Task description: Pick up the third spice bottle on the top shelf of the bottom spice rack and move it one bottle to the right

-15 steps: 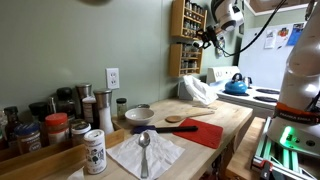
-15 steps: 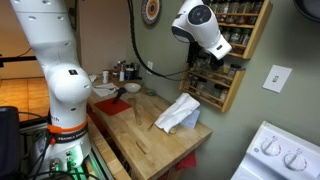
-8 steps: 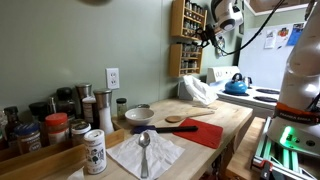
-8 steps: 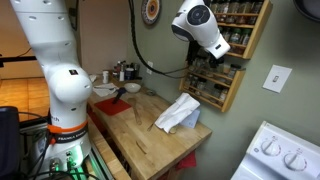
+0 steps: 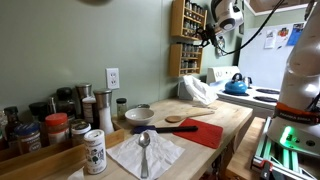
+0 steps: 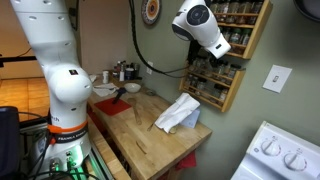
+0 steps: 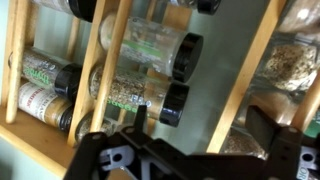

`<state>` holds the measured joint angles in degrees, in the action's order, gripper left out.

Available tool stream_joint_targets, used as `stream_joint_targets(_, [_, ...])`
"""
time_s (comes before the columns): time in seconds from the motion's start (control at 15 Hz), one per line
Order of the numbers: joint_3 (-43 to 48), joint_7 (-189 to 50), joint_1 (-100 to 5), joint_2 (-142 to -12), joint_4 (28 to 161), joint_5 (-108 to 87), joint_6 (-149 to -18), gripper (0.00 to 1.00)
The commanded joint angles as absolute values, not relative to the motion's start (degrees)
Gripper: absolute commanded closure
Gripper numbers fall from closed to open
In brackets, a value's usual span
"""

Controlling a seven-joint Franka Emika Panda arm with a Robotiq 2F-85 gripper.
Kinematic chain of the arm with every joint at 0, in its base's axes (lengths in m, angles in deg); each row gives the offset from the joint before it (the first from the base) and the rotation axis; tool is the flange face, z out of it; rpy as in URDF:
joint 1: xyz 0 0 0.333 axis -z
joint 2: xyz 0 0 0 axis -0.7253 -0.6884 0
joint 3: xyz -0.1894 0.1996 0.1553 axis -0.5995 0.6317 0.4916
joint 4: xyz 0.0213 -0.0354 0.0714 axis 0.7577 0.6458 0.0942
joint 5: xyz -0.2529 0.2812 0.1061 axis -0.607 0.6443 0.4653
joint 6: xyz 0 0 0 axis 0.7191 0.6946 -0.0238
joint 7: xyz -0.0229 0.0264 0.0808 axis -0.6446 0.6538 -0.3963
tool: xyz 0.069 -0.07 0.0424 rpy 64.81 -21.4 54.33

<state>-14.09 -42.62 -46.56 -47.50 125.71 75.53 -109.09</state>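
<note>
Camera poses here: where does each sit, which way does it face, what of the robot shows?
An exterior view: low at the counter end, facing along it to the wall racks; arm and gripper show.
An exterior view: by the stove, facing back along the counter; arm base and wrist show.
Wrist view: close against rack rails and dark-capped jars; open gripper fingers show at the bottom.
Shared: both exterior views hold the white cloth and racks.

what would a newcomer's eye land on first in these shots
In an exterior view, the white arm stretches up to the bottom spice rack on the green wall. The wrist view is filled with dark-capped spice jars standing upright behind wooden rails, with the open gripper just in front of them. Below, a crumpled white cloth lies on the wooden counter.
</note>
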Motion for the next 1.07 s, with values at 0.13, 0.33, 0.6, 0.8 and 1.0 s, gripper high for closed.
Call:
stream_joint_targets(0.13, [-14.1,-36.8,-47.1,-47.7,124.4,82.9,-110.6,0.00])
stream_joint_targets(0.33, [-14.1,-35.3,-46.4,-47.2,125.4,81.3,-110.3,0.00])
stream_joint_targets(0.6, [-14.5,-32.3,-45.5,-45.4,127.1,77.8,-109.3,0.00])
stream_joint_targets(0.8, [-15.0,-29.0,-44.2,-42.8,129.2,72.3,-107.2,0.00])
stream_joint_targets(1.0, [-15.7,-27.1,-42.7,-39.6,132.0,63.8,-102.7,0.00])
